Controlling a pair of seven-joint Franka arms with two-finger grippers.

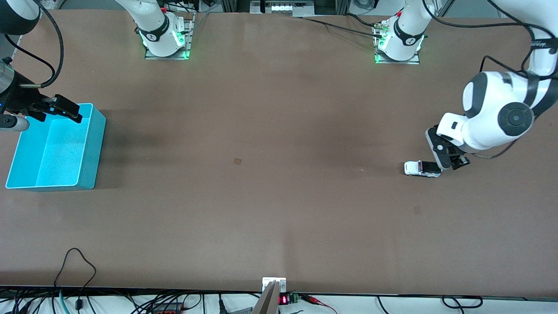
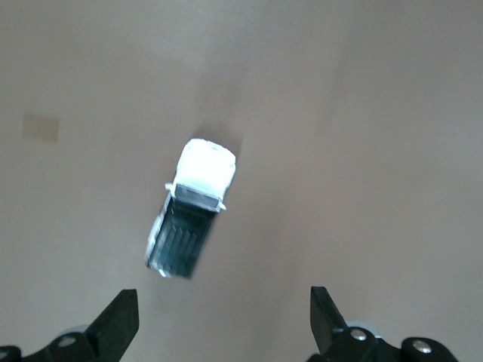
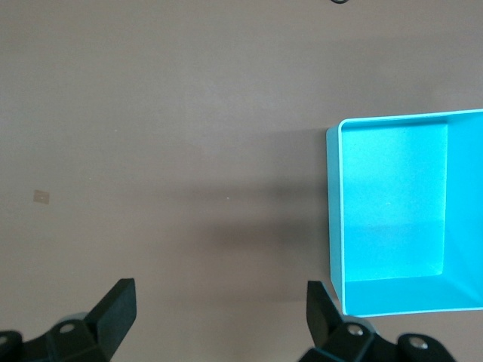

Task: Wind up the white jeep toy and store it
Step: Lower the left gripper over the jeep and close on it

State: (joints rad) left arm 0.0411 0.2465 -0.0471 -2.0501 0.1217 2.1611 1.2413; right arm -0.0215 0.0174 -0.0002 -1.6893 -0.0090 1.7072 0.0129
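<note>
The white jeep toy (image 1: 422,168) stands on the brown table near the left arm's end, with its black roof panel up. My left gripper (image 1: 451,162) hangs well above the table, short of the toy's dark end, open, with nothing between its fingers. In the left wrist view the toy (image 2: 192,219) lies ahead of the open left gripper (image 2: 224,317), outside the gap between the fingertips. My right gripper (image 1: 61,110) is over the rim of the turquoise bin (image 1: 92,144), open and empty. The right wrist view shows the bin (image 3: 333,226) with nothing inside, beside the open right gripper (image 3: 220,303).
A small tan mark (image 1: 237,161) lies mid-table and another (image 1: 417,210) lies nearer the front camera than the toy. Both arm bases (image 1: 165,39) stand along the table's back edge. Cables (image 1: 78,261) trail over the front edge.
</note>
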